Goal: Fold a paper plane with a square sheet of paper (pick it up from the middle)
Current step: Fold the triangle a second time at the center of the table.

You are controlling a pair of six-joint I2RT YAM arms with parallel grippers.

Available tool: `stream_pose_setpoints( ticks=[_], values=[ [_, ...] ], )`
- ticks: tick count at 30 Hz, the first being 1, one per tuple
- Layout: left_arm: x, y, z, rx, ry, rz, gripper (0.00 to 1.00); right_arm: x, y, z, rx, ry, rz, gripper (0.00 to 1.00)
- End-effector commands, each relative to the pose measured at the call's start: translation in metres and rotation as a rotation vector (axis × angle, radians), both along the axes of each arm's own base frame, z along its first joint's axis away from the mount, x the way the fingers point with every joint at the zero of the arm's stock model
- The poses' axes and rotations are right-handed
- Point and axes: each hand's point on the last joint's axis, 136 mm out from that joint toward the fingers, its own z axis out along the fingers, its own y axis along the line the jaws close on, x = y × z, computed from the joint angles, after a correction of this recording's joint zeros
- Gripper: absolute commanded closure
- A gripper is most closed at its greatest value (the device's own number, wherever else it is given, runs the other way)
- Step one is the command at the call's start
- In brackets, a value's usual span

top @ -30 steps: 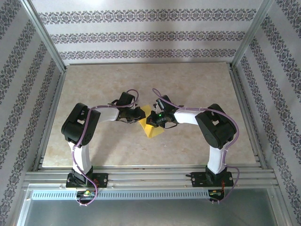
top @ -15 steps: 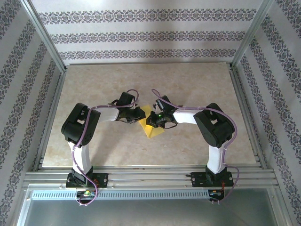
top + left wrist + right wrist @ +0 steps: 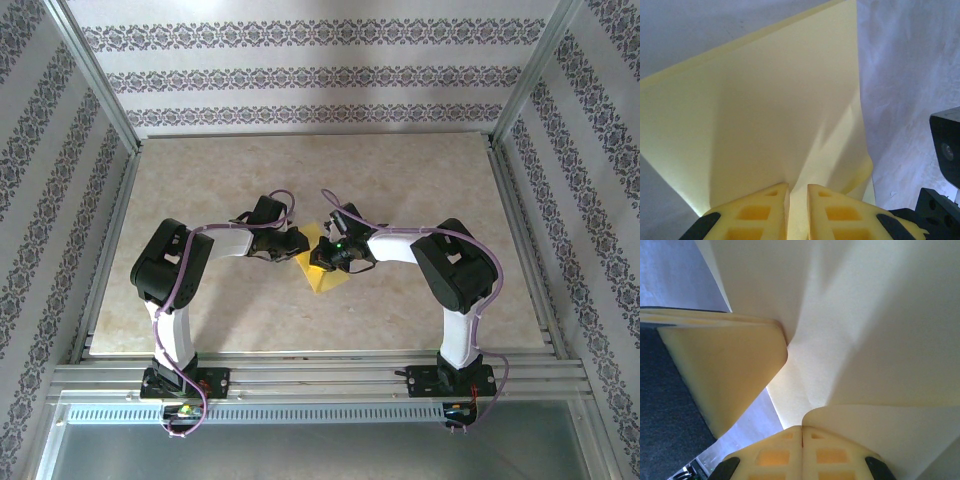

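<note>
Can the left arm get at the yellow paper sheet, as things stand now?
Probably yes: the left end effector is at the square sheet of paper, its fingers part open over it, with nothing in the way.

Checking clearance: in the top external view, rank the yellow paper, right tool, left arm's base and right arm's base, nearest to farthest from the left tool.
1. The yellow paper, right at the left tool, mid-table.
2. The right tool, just right of it, on the same sheet.
3. The left arm's base, near edge, left.
4. The right arm's base, near edge, right.
</note>
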Motion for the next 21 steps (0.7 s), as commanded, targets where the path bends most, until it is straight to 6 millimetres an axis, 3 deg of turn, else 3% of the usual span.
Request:
stream_pose_setpoints(
  ticks=[1,11,21],
  values=[
    [-0.013,0.003,-0.013,0.036,0.035,-0.018,0.81,0.0,0.001,-0.005,-0.024,-0.011,0.015,0.95],
    [-0.012,0.004,-0.01,0.033,0.032,-0.015,0.81,-0.001,-0.001,-0.012,-0.04,0.004,0.011,0.95],
    [-0.007,0.002,0.004,0.013,0.009,-0.003,0.81,-0.003,-0.003,-0.019,-0.055,0.022,0.007,0.92]
  ],
)
